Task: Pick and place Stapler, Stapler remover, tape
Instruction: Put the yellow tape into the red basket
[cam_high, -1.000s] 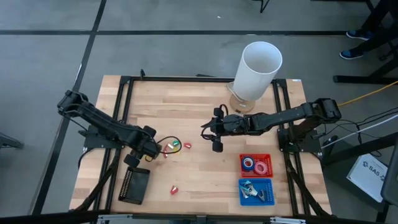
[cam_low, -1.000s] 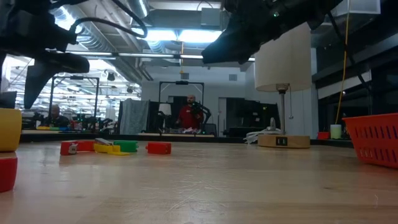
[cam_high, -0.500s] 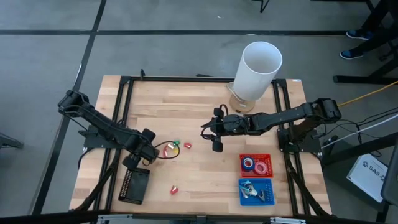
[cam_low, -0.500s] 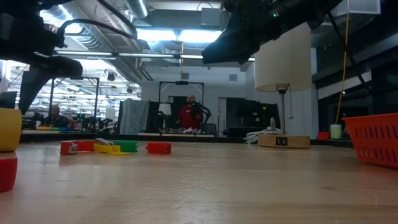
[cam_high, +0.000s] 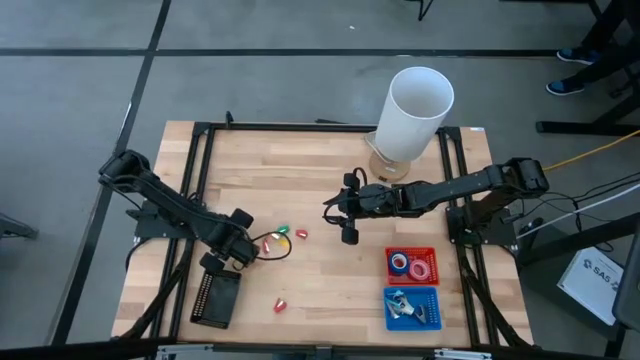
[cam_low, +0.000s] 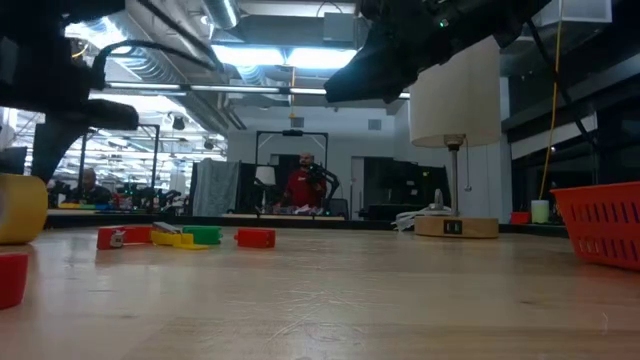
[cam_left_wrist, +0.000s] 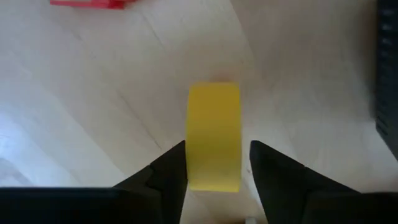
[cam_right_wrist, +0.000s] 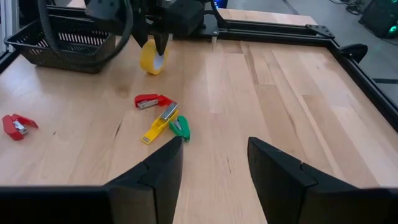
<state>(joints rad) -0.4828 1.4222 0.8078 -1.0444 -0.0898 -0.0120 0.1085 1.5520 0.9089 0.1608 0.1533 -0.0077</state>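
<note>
My left gripper (cam_high: 243, 250) is low over the table's left half, closing on a small yellow tape roll (cam_left_wrist: 213, 134), also visible as the roll (cam_right_wrist: 152, 58) in the right wrist view and the roll (cam_low: 20, 207) in the low view. In the high view the gripper hides it. More small tape rolls lie in the red basket (cam_high: 412, 265). Red, yellow and green staple removers (cam_right_wrist: 158, 118) lie on the wood just right of the left gripper. My right gripper (cam_high: 346, 215) hangs open above the table's middle, touching nothing. My left gripper is closing on the yellow tape roll with its two fingers (cam_left_wrist: 171, 168), one on each flat side (cam_left_wrist: 189, 155), so the roll's outer band faces the wrist camera. It comes from above, pointing down. The roll stands on edge below the fingers; whether it clears the table I cannot tell.
A black basket (cam_high: 217, 297) lies near the left front corner and a lone red staple remover (cam_high: 280, 303) beside it. A blue basket (cam_high: 412, 308) with small items sits in front of the red one. A tall white cylinder (cam_high: 415, 105) stands at the far edge.
My left gripper has come down a little over the yellow roll; in the low view the roll has shifted and turned slightly. The right arm has kept still.
</note>
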